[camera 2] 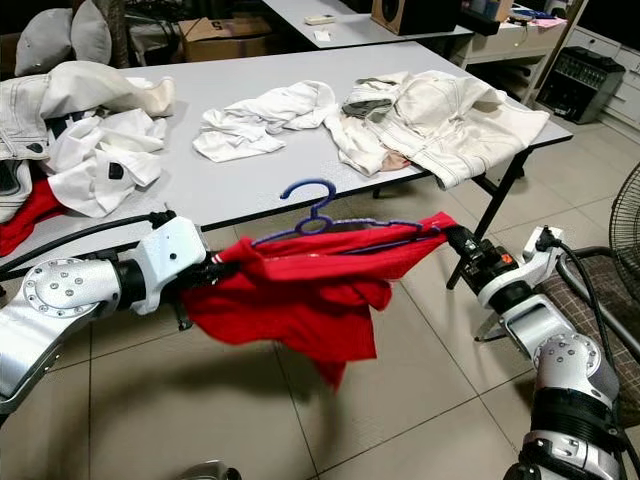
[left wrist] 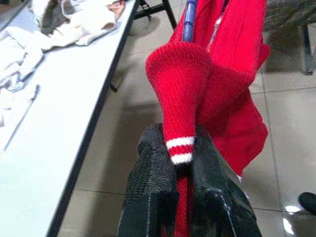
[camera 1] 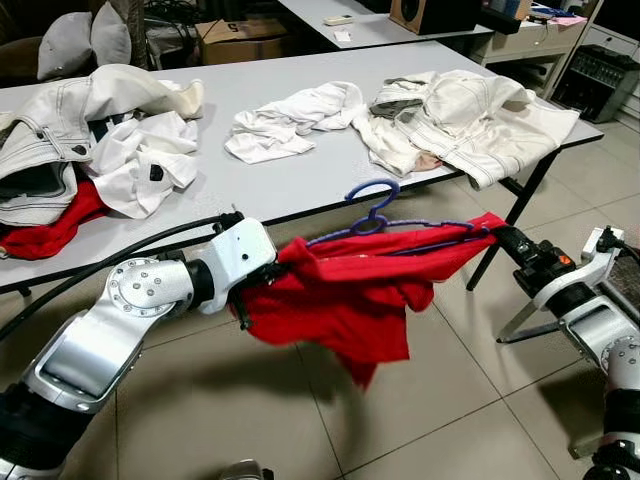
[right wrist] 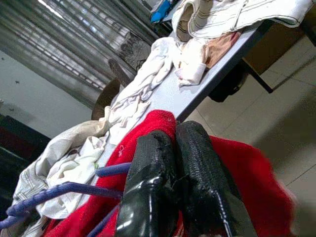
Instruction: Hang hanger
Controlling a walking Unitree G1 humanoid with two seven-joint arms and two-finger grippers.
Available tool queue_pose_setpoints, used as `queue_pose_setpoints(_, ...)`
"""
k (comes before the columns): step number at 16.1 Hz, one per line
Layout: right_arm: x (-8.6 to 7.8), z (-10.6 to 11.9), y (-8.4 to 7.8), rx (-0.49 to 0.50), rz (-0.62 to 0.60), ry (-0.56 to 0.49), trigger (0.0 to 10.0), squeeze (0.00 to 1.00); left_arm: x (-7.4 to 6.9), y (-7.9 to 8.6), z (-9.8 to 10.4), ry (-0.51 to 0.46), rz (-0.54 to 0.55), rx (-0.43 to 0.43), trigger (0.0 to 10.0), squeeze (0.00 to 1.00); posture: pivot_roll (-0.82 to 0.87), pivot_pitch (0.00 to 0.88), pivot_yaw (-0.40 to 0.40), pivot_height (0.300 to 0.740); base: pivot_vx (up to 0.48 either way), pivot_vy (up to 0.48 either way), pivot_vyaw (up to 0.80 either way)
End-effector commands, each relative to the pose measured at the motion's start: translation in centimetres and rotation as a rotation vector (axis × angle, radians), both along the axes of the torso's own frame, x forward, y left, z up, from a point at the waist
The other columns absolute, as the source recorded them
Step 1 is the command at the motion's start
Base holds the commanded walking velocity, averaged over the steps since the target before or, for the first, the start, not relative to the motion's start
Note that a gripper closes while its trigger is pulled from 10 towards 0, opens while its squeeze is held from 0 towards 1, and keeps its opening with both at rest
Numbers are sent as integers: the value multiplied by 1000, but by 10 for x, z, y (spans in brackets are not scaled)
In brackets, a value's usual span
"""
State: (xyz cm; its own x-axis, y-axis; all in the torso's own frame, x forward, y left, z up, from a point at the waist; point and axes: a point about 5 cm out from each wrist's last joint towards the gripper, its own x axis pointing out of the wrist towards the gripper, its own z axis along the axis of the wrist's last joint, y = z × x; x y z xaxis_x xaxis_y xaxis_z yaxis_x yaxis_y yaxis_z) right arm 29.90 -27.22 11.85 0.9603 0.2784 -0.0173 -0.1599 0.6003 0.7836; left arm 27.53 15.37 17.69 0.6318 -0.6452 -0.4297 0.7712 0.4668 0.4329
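- The red knitted sweater (camera 1: 345, 285) on a blue plastic hanger (camera 1: 372, 212) hangs in front of the grey table (camera 1: 300, 180), stretched level between both arms.
- The left gripper (left wrist: 183, 170) is clamped on a striped cuff, so the sleeve stays taut.
- The right gripper (right wrist: 173, 163) is pinched on the opposite shoulder, apparently steadying the hanger for carrying.

A blue-purple hanger (camera 1: 372, 215) hangs in the air just in front of the table's near edge, its hook standing upright and curling over. A red knitted sweater (camera 1: 345, 290) is draped on it, stretched out sideways along the hanger's arms. Its body sags in loose folds below, and one white-striped cuff (left wrist: 179, 149) shows at the end.
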Motion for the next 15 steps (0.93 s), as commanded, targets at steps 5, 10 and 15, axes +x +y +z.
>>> queue_pose_setpoints(5,0,21,-26,-47,-112,-44,0,0,-1,23,-13,26,38,265,0,0,5,0,-36,740,0,0,0)
queue_pose_setpoints(10,3,23,-1,-116,-13,-31,0,0,11,18,-26,19,104,389,0,0,5,0,-34,740,0,0,0)
queue_pose_setpoints(15,18,40,35,63,61,11,0,0,9,-5,-37,66,-50,336,0,0,0,0,-34,740,0,0,0)
